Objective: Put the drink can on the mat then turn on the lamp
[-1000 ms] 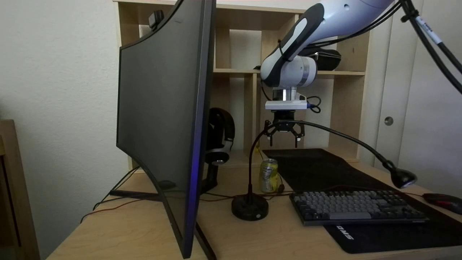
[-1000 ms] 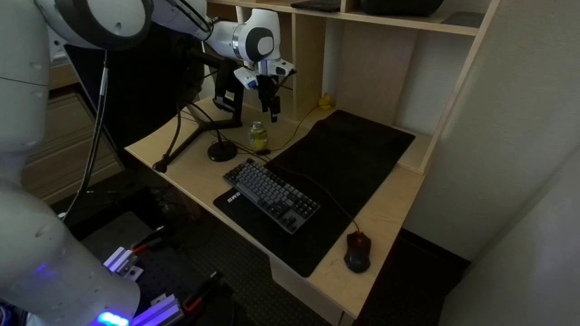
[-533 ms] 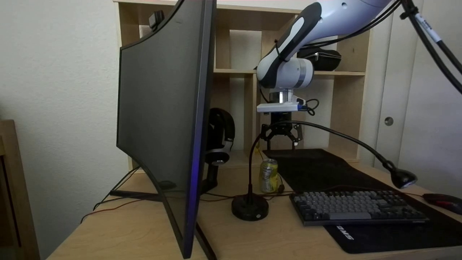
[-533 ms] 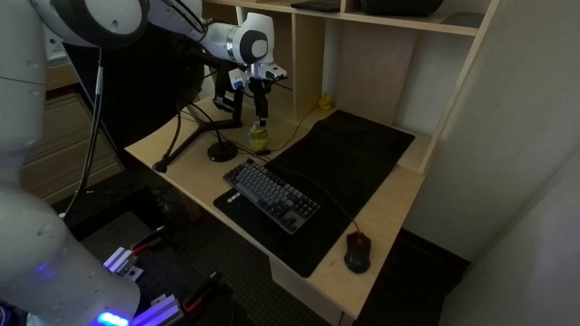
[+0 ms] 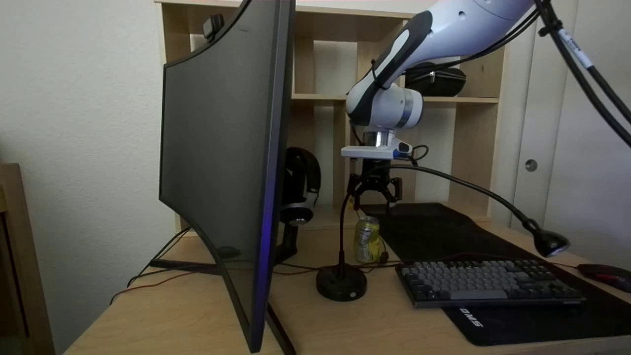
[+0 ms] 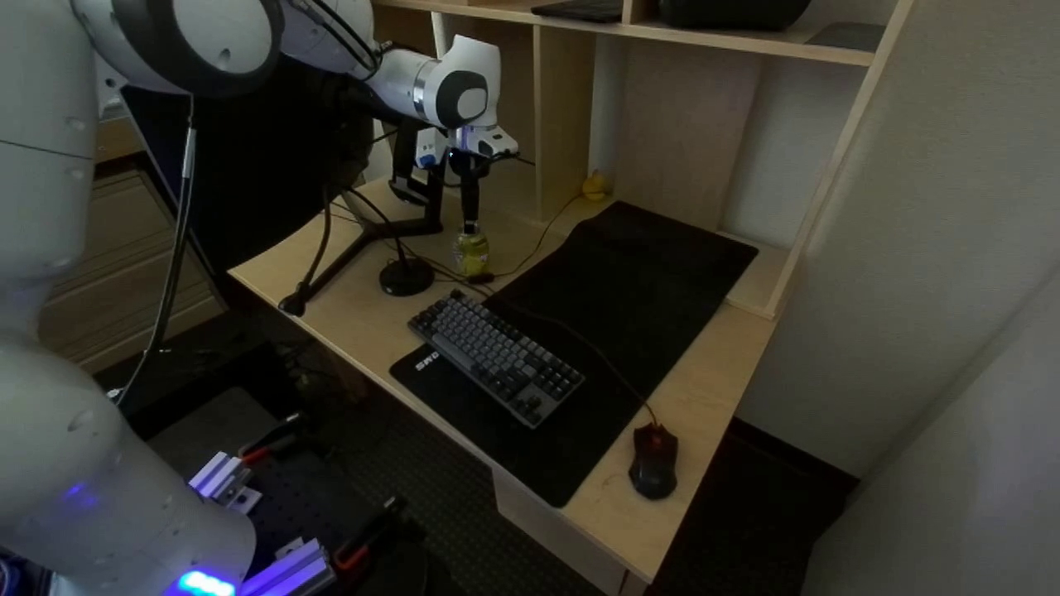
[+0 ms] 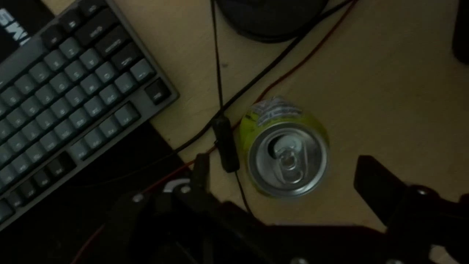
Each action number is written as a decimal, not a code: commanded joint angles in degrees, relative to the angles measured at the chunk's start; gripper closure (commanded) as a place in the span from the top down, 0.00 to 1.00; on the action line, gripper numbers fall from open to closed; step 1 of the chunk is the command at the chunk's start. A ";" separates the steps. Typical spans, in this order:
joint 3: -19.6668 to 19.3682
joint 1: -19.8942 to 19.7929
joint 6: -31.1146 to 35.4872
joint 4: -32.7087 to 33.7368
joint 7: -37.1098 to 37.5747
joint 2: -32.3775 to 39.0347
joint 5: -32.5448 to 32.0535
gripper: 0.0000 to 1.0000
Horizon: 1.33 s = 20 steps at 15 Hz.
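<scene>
See yellow-green drink can point(image 7: 288, 159) upright on wooden surface point(image 7: 370, 91). Note gripper point(image 5: 373, 208) spread wide, just above can. Mark black inline cord block point(image 7: 226, 145) just beside can, black gooseneck desk lamp point(image 5: 341, 284) near can, black desk mat point(image 6: 638, 290) and grey-black keyboard point(image 6: 497, 356) also near can.

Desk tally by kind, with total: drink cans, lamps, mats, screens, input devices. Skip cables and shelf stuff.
Drink can: 1
Lamp: 1
Mat: 1
Monitor: 1
Input devices: 2 (keyboard, mouse)
Total: 6
</scene>
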 commanded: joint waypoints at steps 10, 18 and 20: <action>0.55 0.52 7.34 -1.71 5.64 2.79 0.38 1.00; 1.04 -0.15 7.18 -1.65 4.96 3.35 0.50 0.73; 0.85 -0.02 8.17 -1.90 4.93 3.34 0.21 0.58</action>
